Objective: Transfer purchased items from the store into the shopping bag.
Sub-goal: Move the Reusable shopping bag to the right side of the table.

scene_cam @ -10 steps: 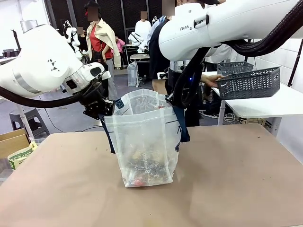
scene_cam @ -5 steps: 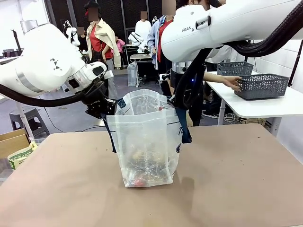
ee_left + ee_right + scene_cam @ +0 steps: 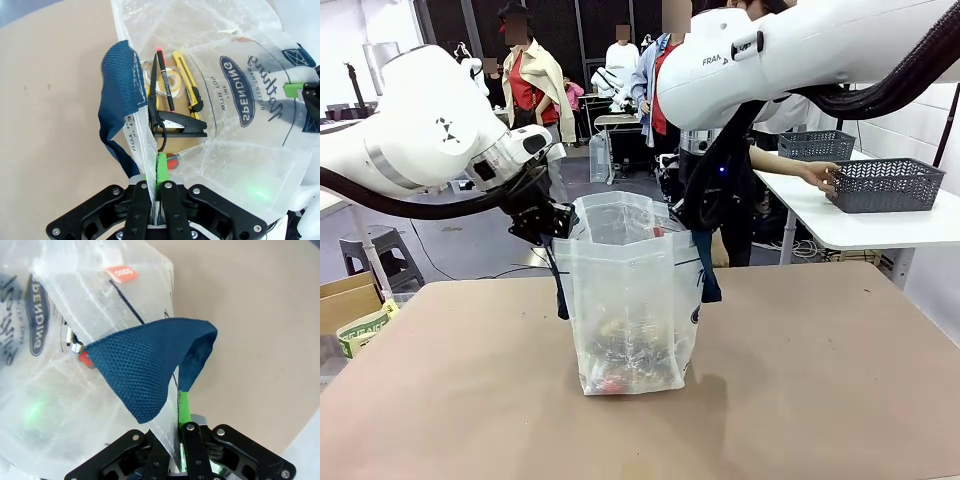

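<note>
Still, left claw point(image 3: 155, 172) and right claw point(image 3: 180, 410) clench shopping bag point(image 3: 630, 300); basket point(image 3: 885, 183) seemingly set down.

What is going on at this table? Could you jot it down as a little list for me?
Bag: clear plastic, blue handles, upright on the table
Left hand: shut, pinching the bag's rim
Right hand: shut, pinching the opposite rim
Items: pen, yellow cutter and more at the bag's bottom
Person: a hand on a grey basket on a side table
</note>
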You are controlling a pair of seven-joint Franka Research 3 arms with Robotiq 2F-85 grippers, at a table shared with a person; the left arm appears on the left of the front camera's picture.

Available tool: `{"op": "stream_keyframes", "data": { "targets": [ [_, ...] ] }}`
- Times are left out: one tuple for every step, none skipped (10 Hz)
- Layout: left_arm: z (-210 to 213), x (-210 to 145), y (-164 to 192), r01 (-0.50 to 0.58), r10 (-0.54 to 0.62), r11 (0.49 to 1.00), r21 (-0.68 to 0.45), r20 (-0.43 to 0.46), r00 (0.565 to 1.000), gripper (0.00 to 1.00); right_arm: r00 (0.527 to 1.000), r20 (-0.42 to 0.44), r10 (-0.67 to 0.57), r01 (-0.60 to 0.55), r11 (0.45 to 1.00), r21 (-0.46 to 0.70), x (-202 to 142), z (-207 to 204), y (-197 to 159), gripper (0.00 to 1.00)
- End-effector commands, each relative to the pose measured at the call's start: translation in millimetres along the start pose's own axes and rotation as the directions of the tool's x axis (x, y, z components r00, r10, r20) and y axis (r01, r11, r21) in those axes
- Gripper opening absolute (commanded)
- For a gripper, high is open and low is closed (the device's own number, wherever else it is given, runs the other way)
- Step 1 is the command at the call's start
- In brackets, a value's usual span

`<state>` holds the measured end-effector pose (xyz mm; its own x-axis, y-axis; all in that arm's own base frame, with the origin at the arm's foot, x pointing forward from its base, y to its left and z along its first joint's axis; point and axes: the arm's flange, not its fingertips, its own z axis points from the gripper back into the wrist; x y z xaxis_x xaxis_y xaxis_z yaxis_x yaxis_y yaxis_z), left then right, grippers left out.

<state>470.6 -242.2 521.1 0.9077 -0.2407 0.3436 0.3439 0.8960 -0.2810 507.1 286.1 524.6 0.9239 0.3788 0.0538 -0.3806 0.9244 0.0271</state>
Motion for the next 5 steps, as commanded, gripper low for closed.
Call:
{"op": "stream_keyframes", "data": {
  "targets": [
    [-3, 10, -2, 0.025, -0.025, 1.000, 0.008, -0.003, 1.000, 0.00, 0.994, -0.026, -0.105, 0.106, 0.993, 0.047, 12, 6, 15, 0.00],
    [-4, 14, -2, 0.037, -0.037, 0.999, 0.000, 0.000, 0.999, 0.00, 0.991, -0.034, -0.127, 0.129, 0.990, 0.064, 22, 10, 23, 0.00],
    [-5, 17, -4, 0.063, -0.063, 0.998, -0.016, 0.008, 0.998, 0.00, 0.992, -0.031, -0.126, 0.128, 0.989, 0.072, 27, 13, 29, 0.00],
    [-4, 19, -6, 0.078, -0.078, 0.997, -0.027, 0.010, 0.997, 0.00, 0.988, -0.023, -0.154, 0.155, 0.986, 0.068, 32, 16, 34, 0.00],
    [-5, 21, -8, 0.088, -0.088, 0.996, -0.033, 0.011, 0.996, 0.00, 0.981, -0.031, -0.189, 0.191, 0.980, 0.063, 39, 16, 37, 0.00]
  ]
}}
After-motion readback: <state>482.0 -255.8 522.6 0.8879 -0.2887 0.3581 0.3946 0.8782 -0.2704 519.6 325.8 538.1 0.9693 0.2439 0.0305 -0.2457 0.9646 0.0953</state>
